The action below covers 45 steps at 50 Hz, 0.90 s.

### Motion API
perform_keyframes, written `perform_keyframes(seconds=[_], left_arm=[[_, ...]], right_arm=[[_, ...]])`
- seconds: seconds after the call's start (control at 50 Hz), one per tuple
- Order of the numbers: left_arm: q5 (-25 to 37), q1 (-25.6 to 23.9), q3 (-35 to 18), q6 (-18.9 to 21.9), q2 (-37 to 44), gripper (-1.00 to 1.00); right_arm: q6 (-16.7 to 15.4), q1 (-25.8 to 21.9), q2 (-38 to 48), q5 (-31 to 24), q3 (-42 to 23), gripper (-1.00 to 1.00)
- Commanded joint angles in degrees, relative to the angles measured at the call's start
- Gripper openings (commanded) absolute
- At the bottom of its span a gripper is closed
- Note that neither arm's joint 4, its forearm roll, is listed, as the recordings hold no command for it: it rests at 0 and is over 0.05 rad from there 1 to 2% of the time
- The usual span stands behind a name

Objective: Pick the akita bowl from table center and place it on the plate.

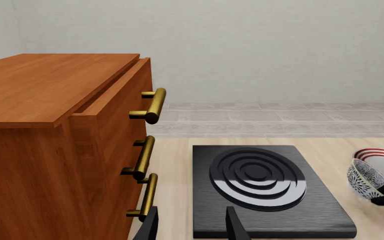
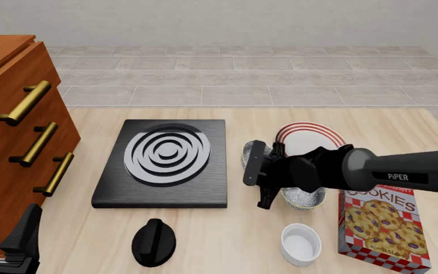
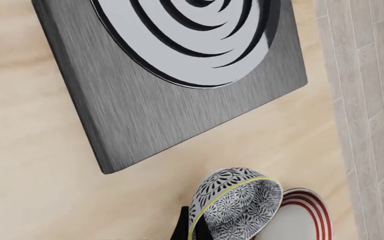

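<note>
The akita bowl hangs tilted on its side, with my right gripper shut on its rim. In the front view the bowl shows only partly, just left of the red-striped plate and right of the stove. The left wrist view shows the bowl raised and tipped in front of the plate. In the right wrist view the plate sits right beside the bowl. My left gripper is open and holds nothing, low beside the cabinet, far from the bowl.
A black stove with grey rings lies left of the bowl. A wooden cabinet with brass handles stands at the left. Under my right arm sits a second speckled bowl. Nearer are a white ramekin, a cookie box and a black knob.
</note>
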<state>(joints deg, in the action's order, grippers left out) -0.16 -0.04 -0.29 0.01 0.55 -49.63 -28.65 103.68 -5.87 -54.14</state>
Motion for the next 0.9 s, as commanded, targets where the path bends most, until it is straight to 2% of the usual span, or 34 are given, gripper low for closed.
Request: perform_keyframes(seconds=[0.02,0.14,0.32,0.52,0.62,0.66,0.7,0.74,0.8,0.9], left_arm=[[0.0,0.0,0.0,0.0,0.0,1.00],[0.0,0.0,0.0,0.0,0.0,1.00],[0.0,0.0,0.0,0.0,0.0,1.00],[0.0,0.0,0.0,0.0,0.0,1.00],[0.0,0.0,0.0,0.0,0.0,1.00],[0.0,0.0,0.0,0.0,0.0,1.00],[0.0,0.0,0.0,0.0,0.0,1.00],[0.0,0.0,0.0,0.0,0.0,1.00],[0.0,0.0,0.0,0.0,0.0,1.00],[0.0,0.0,0.0,0.0,0.0,1.00]], right_arm=[[2.3,0.8,-2.0,-1.9,-2.7,-1.00],[4.4,0.5,-3.3,-2.7,-3.3,-1.00],[8.4,3.8,-4.2,-3.4,-5.3,-1.00],[7.8,7.8,-4.7,-2.0,-5.3,-1.00],[8.2,9.4,-4.1,-1.4,-5.8,-1.00],[9.7,10.9,-3.9,-1.5,-6.7,-1.00],[8.2,11.2,-3.4,-0.5,-5.9,-1.00],[9.7,12.7,-3.2,-0.5,-7.0,-1.00],[9.4,13.2,-3.0,-0.1,-7.2,-1.00],[11.1,15.1,-3.0,-0.5,-8.6,-1.00]])
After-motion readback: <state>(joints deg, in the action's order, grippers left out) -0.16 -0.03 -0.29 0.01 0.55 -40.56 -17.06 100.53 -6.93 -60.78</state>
